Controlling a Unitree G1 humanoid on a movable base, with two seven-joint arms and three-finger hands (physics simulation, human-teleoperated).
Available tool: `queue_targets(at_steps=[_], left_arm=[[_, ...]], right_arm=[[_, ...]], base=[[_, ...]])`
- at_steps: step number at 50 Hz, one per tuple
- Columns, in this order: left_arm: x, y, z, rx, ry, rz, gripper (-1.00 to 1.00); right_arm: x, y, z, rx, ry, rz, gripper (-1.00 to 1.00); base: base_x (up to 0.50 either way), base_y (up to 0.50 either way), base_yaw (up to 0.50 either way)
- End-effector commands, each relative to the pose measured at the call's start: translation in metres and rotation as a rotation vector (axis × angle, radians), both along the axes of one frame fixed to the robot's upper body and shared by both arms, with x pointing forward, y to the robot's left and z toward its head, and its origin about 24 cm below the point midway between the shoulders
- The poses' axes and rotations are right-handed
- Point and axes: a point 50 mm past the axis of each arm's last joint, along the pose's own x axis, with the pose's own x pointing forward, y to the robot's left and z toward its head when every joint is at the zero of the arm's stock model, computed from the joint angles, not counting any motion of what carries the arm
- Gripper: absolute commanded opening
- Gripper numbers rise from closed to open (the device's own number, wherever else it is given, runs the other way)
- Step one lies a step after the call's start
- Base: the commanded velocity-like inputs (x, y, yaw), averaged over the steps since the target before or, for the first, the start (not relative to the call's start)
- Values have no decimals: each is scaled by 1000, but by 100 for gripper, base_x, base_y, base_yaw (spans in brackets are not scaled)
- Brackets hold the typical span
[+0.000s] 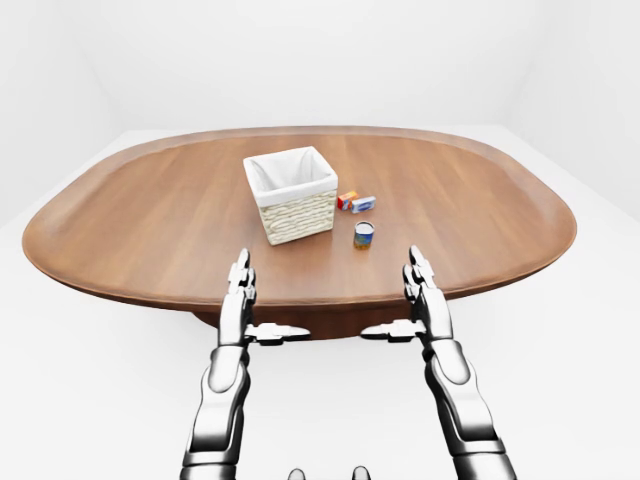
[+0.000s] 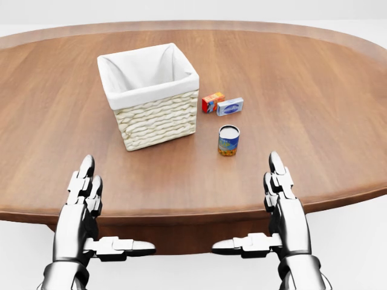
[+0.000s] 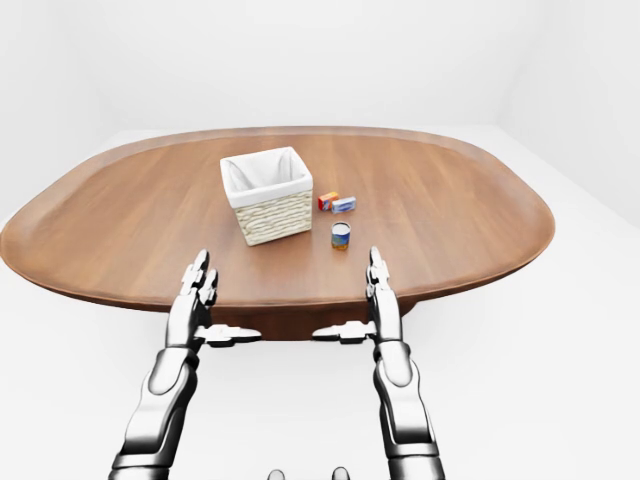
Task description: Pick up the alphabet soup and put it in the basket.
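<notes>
Both hands hang nearest the camera, over the near edge of the bench: the left hand and the right hand each have fingers stretched straight toward the far edge and the thumb stuck out sideways toward the other hand. Both are spread and hold nothing.

Further in from the near edge, roughly at the middle of the bench, the alphabet soup stands upright, a small can with a pale lid and a blue and yellow label. It is apart from everything else, nearer the right hand than the left. As a can it should be stiff and fairly heavy for its size, with a smooth, possibly slippery wall; a grip round the middle of its side, thumb opposite the fingers, looks safest.

Just beside it, toward the left edge, sits the basket, woven and pale with a white cloth lining. What shows of its inside appears empty. Beyond the can, toward the far edge, lie an orange box and a blue-and-white box, touching or nearly so.
</notes>
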Motion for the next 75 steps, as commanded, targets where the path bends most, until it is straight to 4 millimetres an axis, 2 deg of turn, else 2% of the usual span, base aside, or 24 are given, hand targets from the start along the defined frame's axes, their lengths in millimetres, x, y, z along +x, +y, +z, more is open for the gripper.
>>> queue_targets(at_steps=[1, 9, 13, 18, 21, 26, 28, 30, 34, 36, 37, 38, 39, 40, 44, 48, 52, 59, 67, 72, 75], left_arm=[[2, 6, -3, 6, 10, -1, 100], [1, 6, -3, 13, 16, -1, 100], [0, 9, 1, -49, 14, 6, 100], [0, 10, 3, -45, 9, 11, 100], [0, 14, 3, 14, -6, 25, 100], [-3, 20, 20, -18, -32, 45, 100], [-4, 23, 35, -34, -98, 59, 100], [-7, 24, 59, -31, -199, 63, 100], [-12, 26, 83, -22, -306, 62, 100], [-18, 27, 103, -17, -396, 61, 100], [-25, 27, 124, -5, -494, 61, 100], [-27, 28, 131, -10, -524, 64, 100], [-27, 29, 131, -10, -526, 64, 100], [-32, 31, 142, 0, -580, 71, 100], [-44, 37, 167, 19, -705, 90, 100], [-66, 39, 202, 10, -903, 93, 100], [-76, 35, 217, 4, -997, 81, 100], [-66, 32, 205, 22, -919, 73, 100], [-70, 27, 209, 23, -947, 60, 100], [-76, 27, 216, 61, -992, 68, 100], [-96, 28, 239, 57, -1158, 75, 100]], right_arm=[[0, -3, -4, -17, 21, 24, 100], [0, -1, -9, -19, 44, 31, 100], [0, -1, -2, 15, 17, 27, 100], [-1, 2, 6, 5, 1, 41, 100], [-2, -2, 19, -10, -28, 21, 100], [-2, -7, 44, 24, -132, 6, 100], [0, -9, 51, 25, -162, 2, 100], [-4, -9, 67, 35, -232, -5, 100], [-8, -11, 96, 35, -360, -10, 100], [-14, -12, 118, 16, -459, -12, 100], [-17, -17, 132, 43, -527, -28, 100], [-23, -16, 143, 37, -577, -24, 100], [-23, -16, 143, 37, -580, -24, 100], [-24, -20, 152, 35, -620, -40, 100], [-35, -20, 174, 41, -730, -38, 100], [-43, -18, 192, 42, -830, -34, 100], [-54, -14, 209, 53, -928, -14, 100], [-50, -11, 205, 47, -901, 0, 100], [-43, -9, 192, 29, -830, 1, 100], [-39, -9, 185, 21, -789, 1, 100], [-38, -11, 184, 20, -784, -3, 100]], base=[[0, 0, 0], [0, 0, 0], [0, 0, 0], [0, 0, 0], [0, 0, 0], [0, 0, 0], [0, 0, 0], [0, 0, 0], [0, 0, 0], [0, 0, 0], [0, 0, 0], [0, 0, 0], [0, 0, 0], [0, 0, 0], [0, 0, 0], [0, 0, 0], [0, 0, 0], [0, 0, 0], [0, 0, 0], [0, 0, 0], [0, 0, 0]])
